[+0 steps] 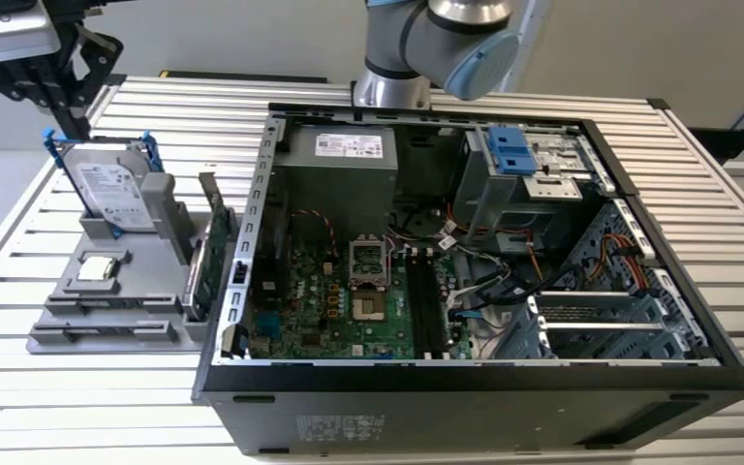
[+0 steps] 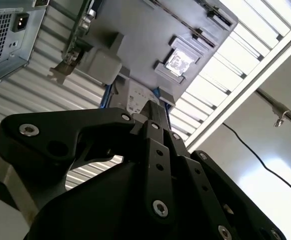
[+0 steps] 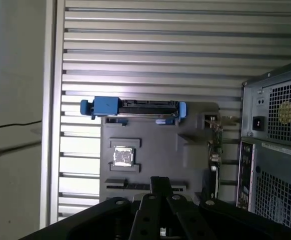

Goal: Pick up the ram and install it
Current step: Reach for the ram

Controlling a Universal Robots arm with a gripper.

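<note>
Hand of the arm hangs high at the exterior view's left, above the upright hard drive in its blue bracket, touching nothing. In both wrist views its black fingertips look pressed together with nothing between them.

Below it a gray parts fixture lies on the slatted counter. A square processor chip rests flat near the fixture's middle, and a green expansion card stands on edge along the fixture's side toward the computer case.

The ram appears as a thin stick on edge in the low slotted holders at the end of the fixture away from the hard drive. It is hard to make out clearly. It is outside the case, well apart from the motherboard and not yet installed.

The case lies open on the counter, just beside the fixture, on the exterior view's right.
</note>
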